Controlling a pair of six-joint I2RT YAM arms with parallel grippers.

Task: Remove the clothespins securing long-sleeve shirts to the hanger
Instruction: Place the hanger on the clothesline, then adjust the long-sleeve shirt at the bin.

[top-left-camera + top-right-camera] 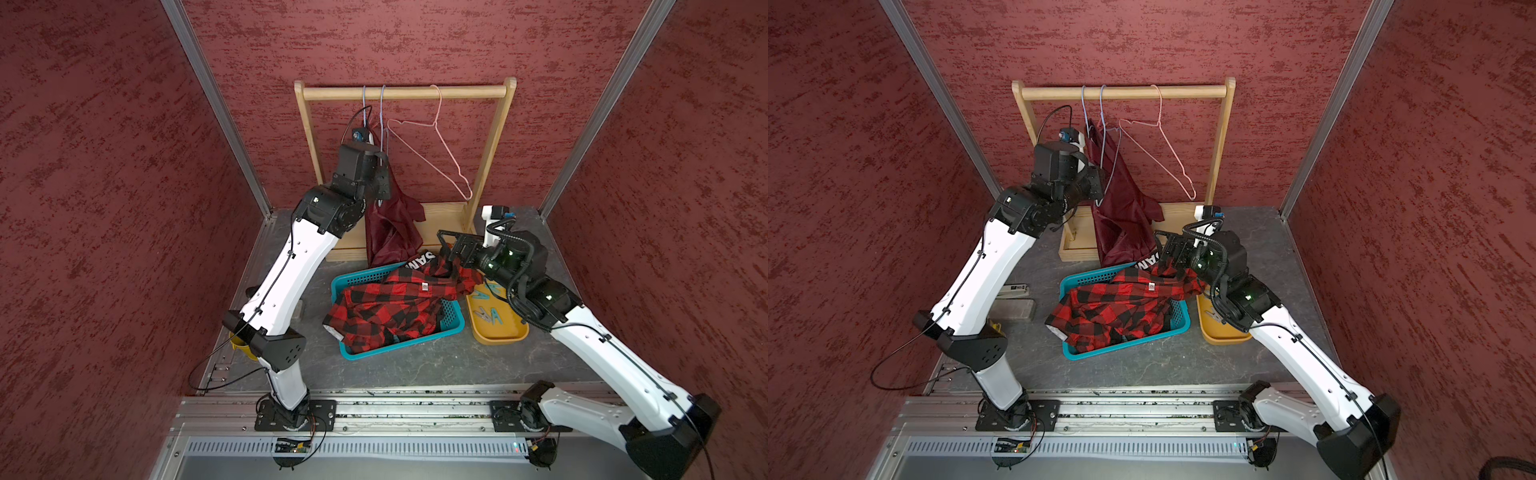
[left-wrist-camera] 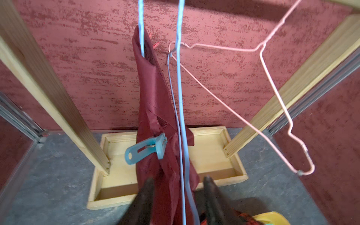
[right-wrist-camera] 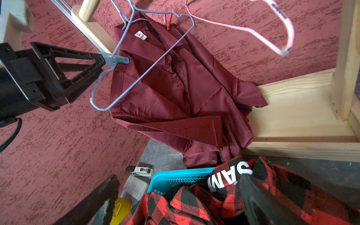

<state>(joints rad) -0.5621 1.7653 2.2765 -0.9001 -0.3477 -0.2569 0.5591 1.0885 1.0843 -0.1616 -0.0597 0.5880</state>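
The left gripper [image 2: 178,179] had its two fingers apart at a middle width. Only the maroon shirt [image 2: 155,109] and the wire of a blue hanger [image 2: 180,87] hung between them, and they clamped nothing that I could see. The teal clothespin [image 2: 146,149] was just ahead of the fingertips and a little to one side, not between them, clipped on the hanging shirt. Its long axis lay slanted across the cloth, with the free tail pointing out from the cloth toward the gripper's side. In the right wrist view the tail seemed to meet the tip of one finger, but I could not tell if they touched. The left arm was clearly the nearer one: it was raised high and stretched forward into the wooden rack [image 1: 405,92]. The right gripper [image 1: 446,249] stood wide open and empty, high over the plaid shirt [image 1: 395,307] in the teal basket [image 1: 361,279], well apart from the pin. In my judgement the next move needed a small sideways shift to bring the tail between the fingers.
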